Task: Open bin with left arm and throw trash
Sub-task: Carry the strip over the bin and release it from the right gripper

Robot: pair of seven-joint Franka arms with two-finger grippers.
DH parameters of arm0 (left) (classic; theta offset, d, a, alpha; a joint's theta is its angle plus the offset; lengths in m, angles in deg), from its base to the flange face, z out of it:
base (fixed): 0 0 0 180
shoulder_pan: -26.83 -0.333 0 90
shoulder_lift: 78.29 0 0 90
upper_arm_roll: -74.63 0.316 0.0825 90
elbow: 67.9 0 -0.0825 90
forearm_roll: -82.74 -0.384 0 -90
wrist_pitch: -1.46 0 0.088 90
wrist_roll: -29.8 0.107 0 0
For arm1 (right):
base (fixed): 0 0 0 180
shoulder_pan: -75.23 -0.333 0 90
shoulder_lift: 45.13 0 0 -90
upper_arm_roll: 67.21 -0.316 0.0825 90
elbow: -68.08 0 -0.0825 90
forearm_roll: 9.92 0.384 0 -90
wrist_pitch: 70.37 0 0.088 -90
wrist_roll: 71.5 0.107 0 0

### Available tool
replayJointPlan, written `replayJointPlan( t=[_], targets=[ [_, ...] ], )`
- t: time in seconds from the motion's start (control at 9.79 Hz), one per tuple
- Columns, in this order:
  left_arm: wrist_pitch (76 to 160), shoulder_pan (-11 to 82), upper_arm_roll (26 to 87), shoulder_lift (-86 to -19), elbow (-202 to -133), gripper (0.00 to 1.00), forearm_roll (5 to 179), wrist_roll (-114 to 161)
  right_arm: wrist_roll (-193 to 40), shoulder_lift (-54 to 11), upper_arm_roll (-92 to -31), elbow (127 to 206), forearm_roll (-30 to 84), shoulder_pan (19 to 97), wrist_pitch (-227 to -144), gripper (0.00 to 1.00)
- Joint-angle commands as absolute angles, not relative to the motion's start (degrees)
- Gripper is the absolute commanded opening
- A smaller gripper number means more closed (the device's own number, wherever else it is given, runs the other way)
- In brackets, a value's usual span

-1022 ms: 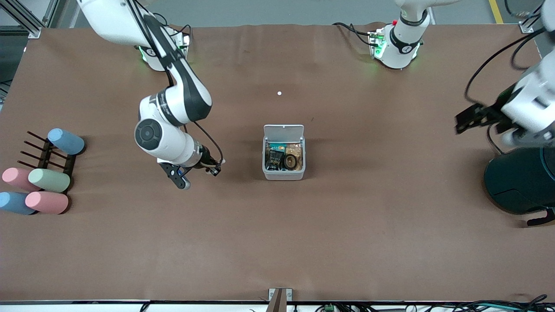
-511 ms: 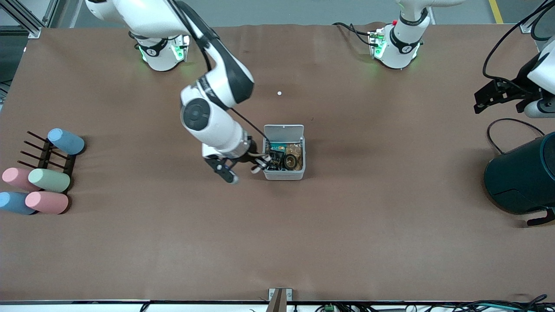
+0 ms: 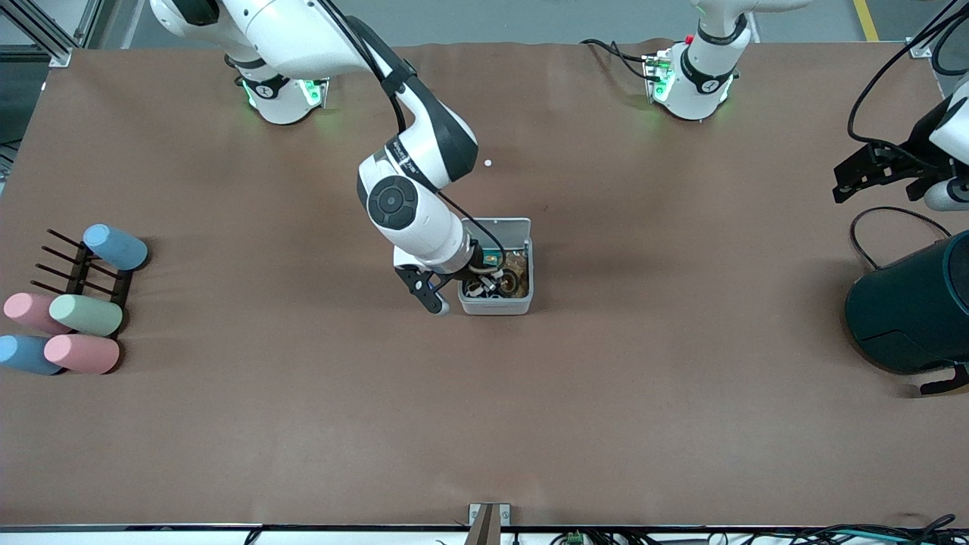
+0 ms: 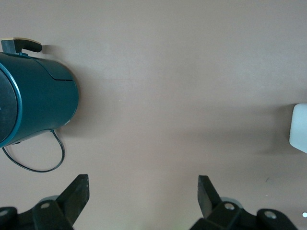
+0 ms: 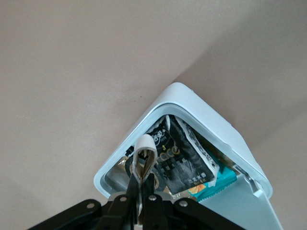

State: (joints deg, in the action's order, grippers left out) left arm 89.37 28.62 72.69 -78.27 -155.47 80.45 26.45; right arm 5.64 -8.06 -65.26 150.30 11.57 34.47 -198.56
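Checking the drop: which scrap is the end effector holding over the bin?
The white paper strip, folded in a loop in the right end effector; the black wrapper already lies in the bin.

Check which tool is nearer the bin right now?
Right. The right tool is over the open bin, shut on a white paper strip. The left tool hangs open at the left arm's end of the table, by the teal container.

The bin point(image 5: 201, 115) looks smooth matt white plastic; the wrapper point(image 5: 180, 160) glossy black foil; the table point(image 3: 484, 409) matt brown paper-like covering.
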Motion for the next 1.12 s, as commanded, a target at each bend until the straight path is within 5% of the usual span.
replayJointPlan(
  t=[0.0, 0.2, 0.41, 0.61, 1.02],
  targets=[
    [89.0, 29.2, 72.9, -77.7, -154.0, 1.0, 81.1, 27.0, 6.8, -7.1, -64.9, 149.8, 12.8, 33.9, -197.5, 0.09],
    [89.1, 28.6, 73.0, -77.7, -154.0, 1.0, 81.2, 27.4, 6.9, -6.4, -64.9, 149.8, 12.8, 34.0, -197.5, 0.14],
    [89.1, 28.6, 73.1, -77.6, -154.0, 1.0, 81.2, 27.3, 7.3, -6.4, -64.9, 149.8, 12.8, 34.1, -197.5, 0.51],
    [89.0, 28.5, 73.1, -77.6, -154.1, 1.0, 81.1, 27.3, 8.0, -6.5, -64.9, 149.7, 12.8, 34.1, -197.5, 0.66],
    [89.1, 25.3, 73.1, -76.9, -154.0, 1.0, 82.0, 27.4, 8.0, -7.2, -65.0, 149.3, 12.9, 34.5, -197.3, 0.67]
  ],
)
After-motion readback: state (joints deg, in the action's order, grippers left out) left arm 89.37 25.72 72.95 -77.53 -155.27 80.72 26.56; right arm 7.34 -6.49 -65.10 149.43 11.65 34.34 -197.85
